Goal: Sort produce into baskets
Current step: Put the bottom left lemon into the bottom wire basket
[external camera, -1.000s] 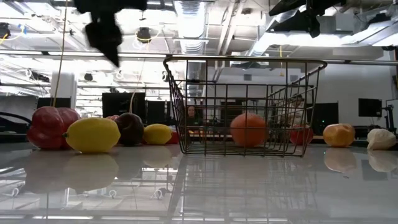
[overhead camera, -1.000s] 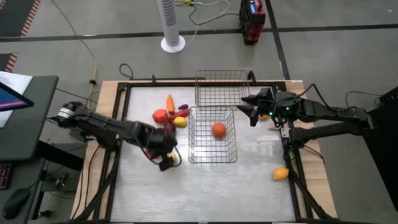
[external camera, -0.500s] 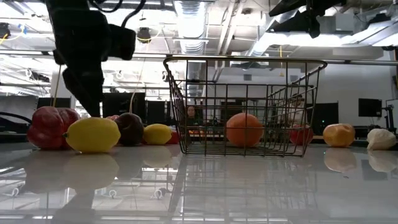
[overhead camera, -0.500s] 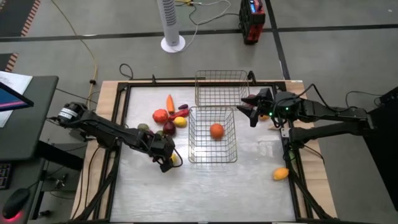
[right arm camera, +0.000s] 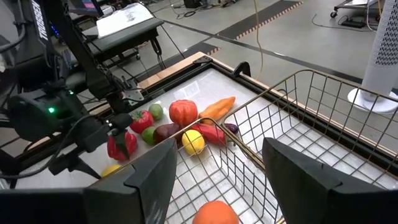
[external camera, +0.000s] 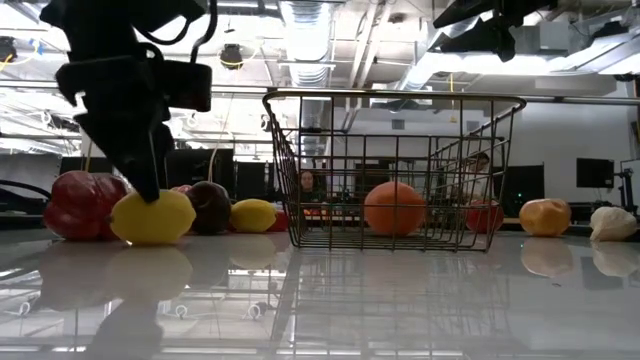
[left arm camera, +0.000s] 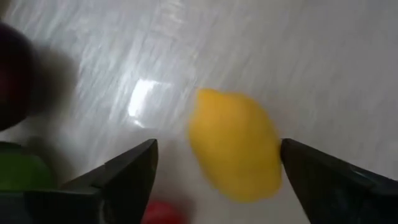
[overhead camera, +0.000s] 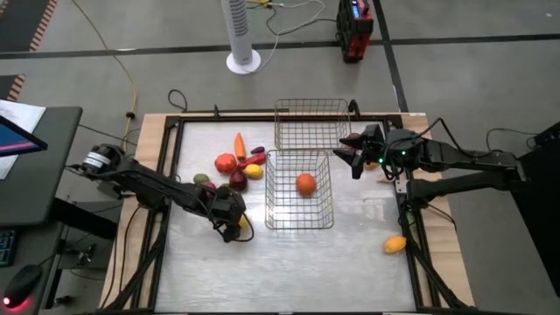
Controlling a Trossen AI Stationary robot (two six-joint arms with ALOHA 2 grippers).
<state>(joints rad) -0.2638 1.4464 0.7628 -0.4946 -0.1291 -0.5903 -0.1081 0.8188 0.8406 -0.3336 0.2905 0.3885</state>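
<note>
**A:** What is the left end effector [overhead camera: 232, 223] doing?

**B:** It is reaching down over a yellow lemon [left arm camera: 235, 144] on the counter [overhead camera: 332, 258]. Its two fingers [left arm camera: 121, 177] are standing wide open, one on each side of the lemon. They are not squeezing it.

**A:** Where is the lemon sitting?

**B:** It is lying near the front left corner of the near basket [overhead camera: 298, 190]. In the low view the arm is touching the top of the lemon [external camera: 152, 216].

**A:** And the right end effector [overhead camera: 350, 154]?

**B:** It is hanging in the air beside the right edge of the far basket [overhead camera: 311, 124]. Its fingers are spread apart and holding nothing.

**A:** What is in the baskets?

**B:** An orange [overhead camera: 305, 184] is sitting inside the near basket. I cannot see anything in the far one.

**A:** Where is the other food?

**B:** A pile is lying left of the baskets: a carrot [overhead camera: 240, 144], a red tomato [overhead camera: 226, 163], a dark purple piece [overhead camera: 237, 179] and a small yellow piece [overhead camera: 254, 171]. One orange-yellow piece [overhead camera: 395, 244] is sitting alone by the right edge of the counter.
</note>
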